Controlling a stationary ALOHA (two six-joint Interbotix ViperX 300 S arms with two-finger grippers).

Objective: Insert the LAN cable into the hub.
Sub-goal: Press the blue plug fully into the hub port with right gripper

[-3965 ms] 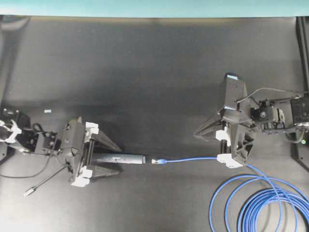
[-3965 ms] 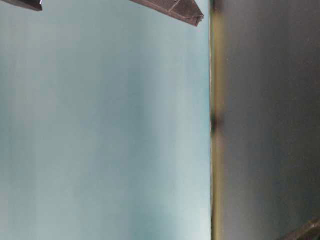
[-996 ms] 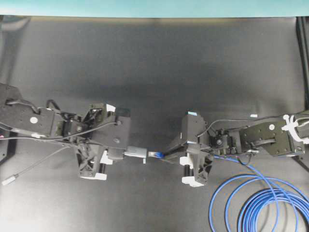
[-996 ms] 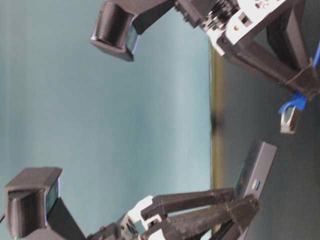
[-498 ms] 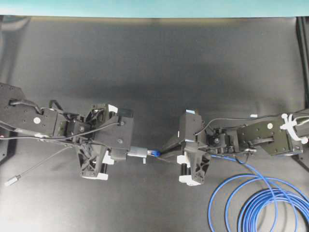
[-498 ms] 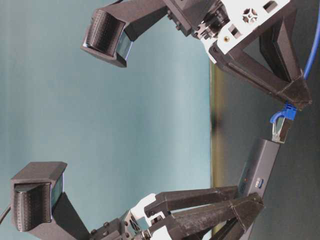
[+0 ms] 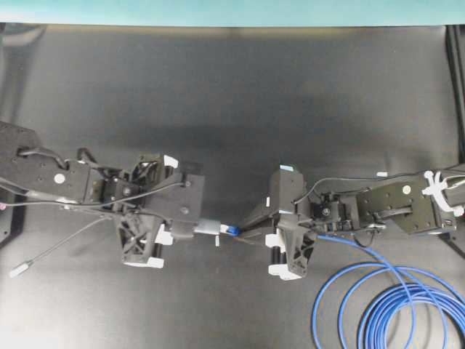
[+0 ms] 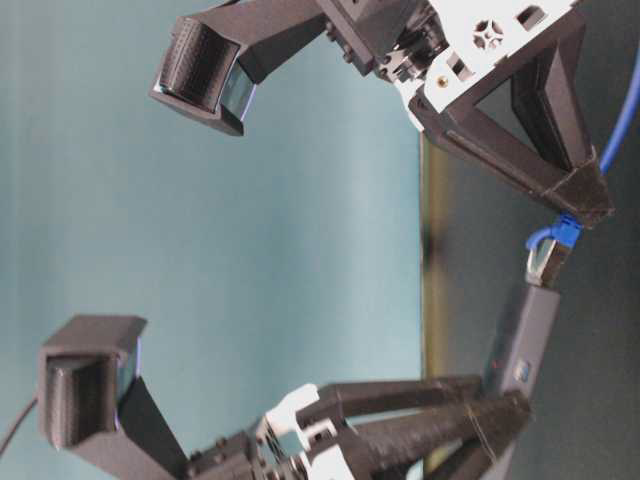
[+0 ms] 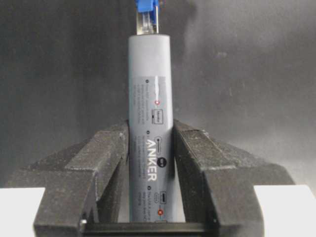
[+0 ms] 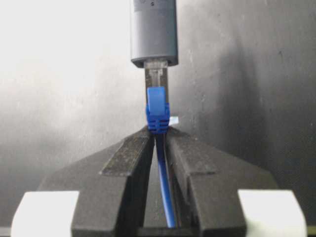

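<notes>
Over the last second the clear plug of the bright-blue LAN cable (image 10: 157,94) has closed the gap and now meets the end of the slim dark-grey metallic hub (image 9: 149,128); insertion looks begun, not visibly seated. The left gripper (image 9: 149,163) fingers clamp the hub; the right gripper (image 10: 159,143) fingers pinch the cable behind its boot.

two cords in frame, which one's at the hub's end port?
The blue LAN cable, held by the right tool; its clear plug meets the hub. The thin grey cord just trails off left, loose.
</notes>
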